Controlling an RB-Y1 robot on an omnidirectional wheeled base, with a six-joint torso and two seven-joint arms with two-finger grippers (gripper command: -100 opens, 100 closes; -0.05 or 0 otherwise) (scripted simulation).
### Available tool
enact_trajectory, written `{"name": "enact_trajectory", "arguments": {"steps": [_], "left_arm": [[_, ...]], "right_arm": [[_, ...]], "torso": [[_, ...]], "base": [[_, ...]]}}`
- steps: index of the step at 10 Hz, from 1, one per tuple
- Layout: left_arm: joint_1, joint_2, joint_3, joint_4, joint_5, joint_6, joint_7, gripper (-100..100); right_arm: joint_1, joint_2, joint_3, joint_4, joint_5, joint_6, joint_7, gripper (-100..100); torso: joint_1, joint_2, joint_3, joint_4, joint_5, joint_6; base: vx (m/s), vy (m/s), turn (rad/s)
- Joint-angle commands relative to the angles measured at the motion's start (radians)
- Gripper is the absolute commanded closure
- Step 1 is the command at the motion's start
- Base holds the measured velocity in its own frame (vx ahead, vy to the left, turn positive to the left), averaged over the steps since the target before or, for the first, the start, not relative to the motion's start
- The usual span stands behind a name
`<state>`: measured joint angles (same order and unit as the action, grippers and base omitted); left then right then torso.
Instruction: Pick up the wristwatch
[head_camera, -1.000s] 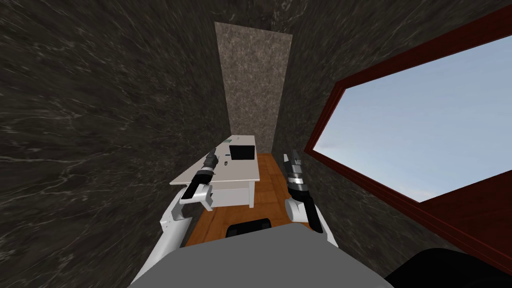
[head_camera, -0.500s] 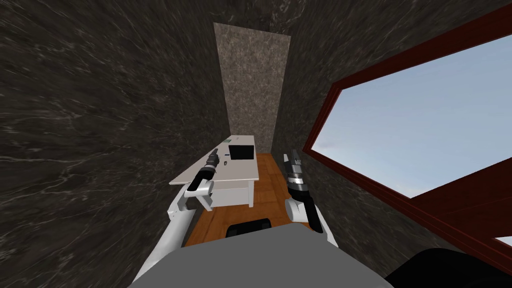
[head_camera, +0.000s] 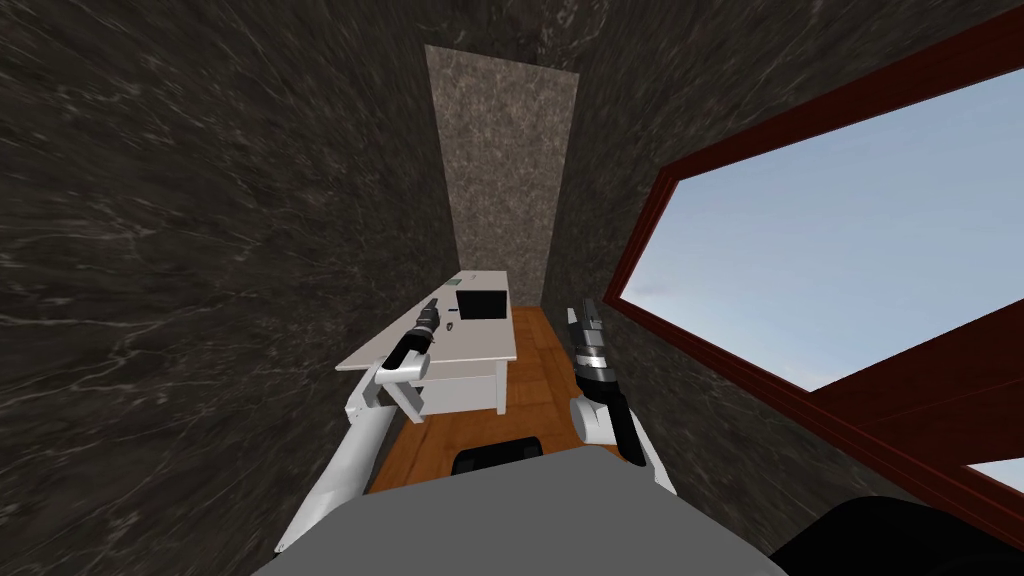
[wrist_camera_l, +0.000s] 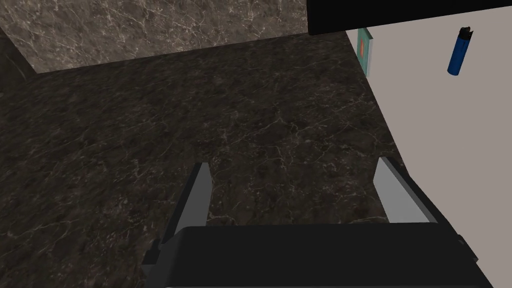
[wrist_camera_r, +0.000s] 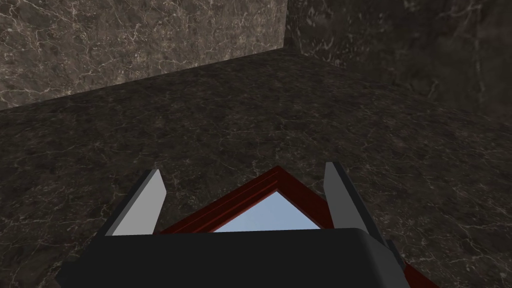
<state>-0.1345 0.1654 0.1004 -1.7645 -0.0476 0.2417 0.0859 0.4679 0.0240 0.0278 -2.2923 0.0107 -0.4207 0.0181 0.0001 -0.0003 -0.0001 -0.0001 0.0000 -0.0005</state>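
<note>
left jaws stand apart above the white tabletop's left edge, a blue lighter ahead. a small dark speck, seemingly the wristwatch, lies just beside them, before a black box. right jaws, apart too, hang beyond the tabletop.

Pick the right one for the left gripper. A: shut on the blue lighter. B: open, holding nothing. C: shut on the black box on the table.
B: the left gripper has its fingers wide apart, with only the dark marbled wall seen between them.
</note>
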Motion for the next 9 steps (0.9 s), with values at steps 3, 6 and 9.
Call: {"name": "enact_trajectory", "arguments": {"steps": [3,6,9], "left_arm": [[-0.078,0.007,0.024,0.085,-0.003,0.1,0.007,-100],[-0.115,0.012,0.037,0.137,-0.004,0.176,0.01,-100],[-0.152,0.016,0.05,0.185,-0.005,0.236,0.013,-100]], "right_arm": [[0.0,0.0,0.0,0.0,0.0,0.0,0.0,0],[0.0,0.0,0.0,0.0,0.0,0.0,0.0,0],[0.0,0.0,0.0,0.0,0.0,0.0,0.0,0]], "torso": [[0.0,0.0,0.0,0.0,0.0,0.0],[0.0,-0.001,-0.001,0.0,0.0,0.0],[0.0,-0.001,-0.001,0.0,0.0,0.0]], "base": [[0.007,-0.003,-0.027],[0.017,0.0,-0.026],[0.014,-0.001,-0.019]]}}
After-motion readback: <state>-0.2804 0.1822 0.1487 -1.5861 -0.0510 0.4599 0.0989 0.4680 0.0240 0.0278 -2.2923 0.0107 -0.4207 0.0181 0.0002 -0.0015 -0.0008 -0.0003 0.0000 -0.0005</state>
